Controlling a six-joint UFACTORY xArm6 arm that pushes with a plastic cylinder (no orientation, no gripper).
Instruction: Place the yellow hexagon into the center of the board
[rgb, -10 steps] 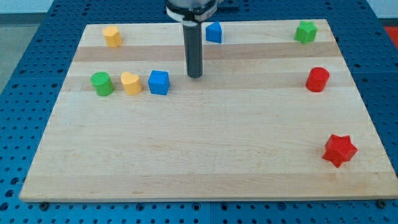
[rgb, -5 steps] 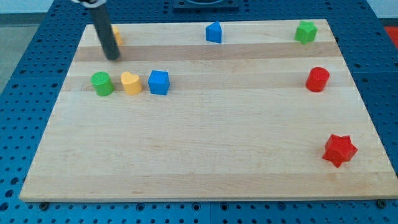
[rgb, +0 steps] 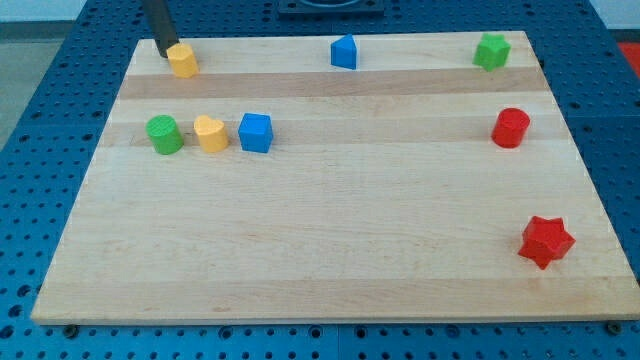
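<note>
My tip (rgb: 163, 53) stands at the board's (rgb: 320, 250) upper-left corner, just beside the yellow hexagon (rgb: 182, 60) on its upper-left side, apparently touching it, though contact cannot be confirmed from this view. The rod has no fingers and holds nothing; it can only push. This position puts the hexagon between my tip and the centre, so a push toward the view's lower right seems intended.

only the rod showed: a straight, smooth, dark grey cylinder, uniform in width, cropped by the view's top. my tip (rgb: 163, 54) ended blunt, just beside the yellow hexagon (rgb: 182, 60).
</note>
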